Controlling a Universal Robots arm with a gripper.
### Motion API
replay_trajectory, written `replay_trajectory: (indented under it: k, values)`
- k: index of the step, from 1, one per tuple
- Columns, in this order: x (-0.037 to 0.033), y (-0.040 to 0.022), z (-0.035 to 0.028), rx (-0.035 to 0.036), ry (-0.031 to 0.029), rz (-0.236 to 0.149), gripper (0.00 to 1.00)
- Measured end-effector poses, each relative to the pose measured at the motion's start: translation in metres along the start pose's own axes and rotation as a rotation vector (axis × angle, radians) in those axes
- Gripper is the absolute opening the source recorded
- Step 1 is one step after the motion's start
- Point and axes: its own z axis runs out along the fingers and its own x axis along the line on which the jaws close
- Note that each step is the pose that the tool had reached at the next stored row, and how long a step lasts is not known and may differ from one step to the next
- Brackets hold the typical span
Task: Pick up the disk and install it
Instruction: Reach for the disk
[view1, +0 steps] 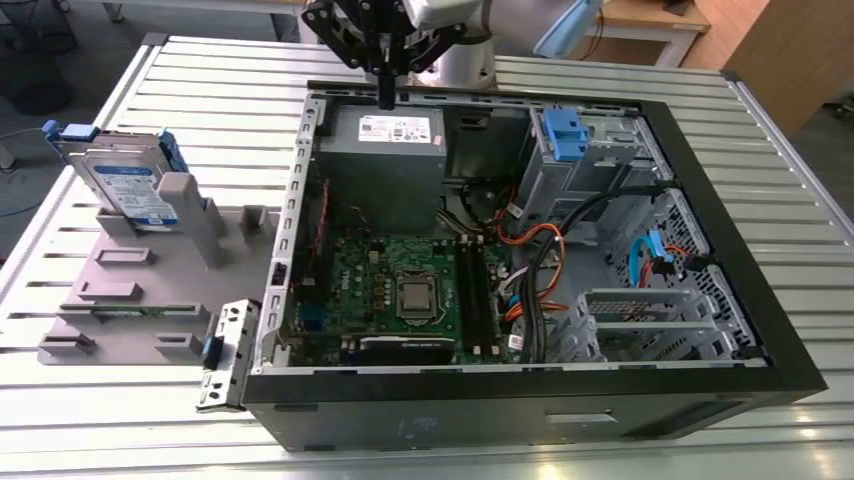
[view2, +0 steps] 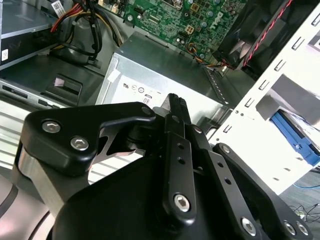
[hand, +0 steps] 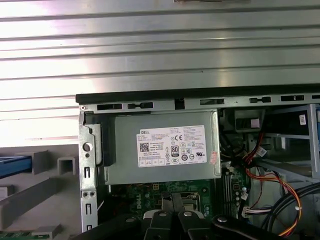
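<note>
Fingers (view1: 387, 92) pressed together and empty hang above the grey power supply box (view1: 384, 135) in the open computer case (view1: 467, 415). Well apart, at the exterior view's left, the disk (view1: 127, 185) stands propped in a grey holder (view1: 134, 290) on the desk (view1: 80, 400). It is silver, with a white-and-blue label facing the camera and a blue bracket around it. Its long axis rises steeply, leaning back.

Open computer case (view1: 534, 405) sits beside grey rack (view1: 140, 292) on table (view1: 94, 425)
</note>
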Motion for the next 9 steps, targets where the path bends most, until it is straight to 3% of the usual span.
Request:
replay_trajectory:
  k: [9]
  values:
    - [0.0061,-0.0004,-0.0001,0.0,-0.0001,0.0,0.11]
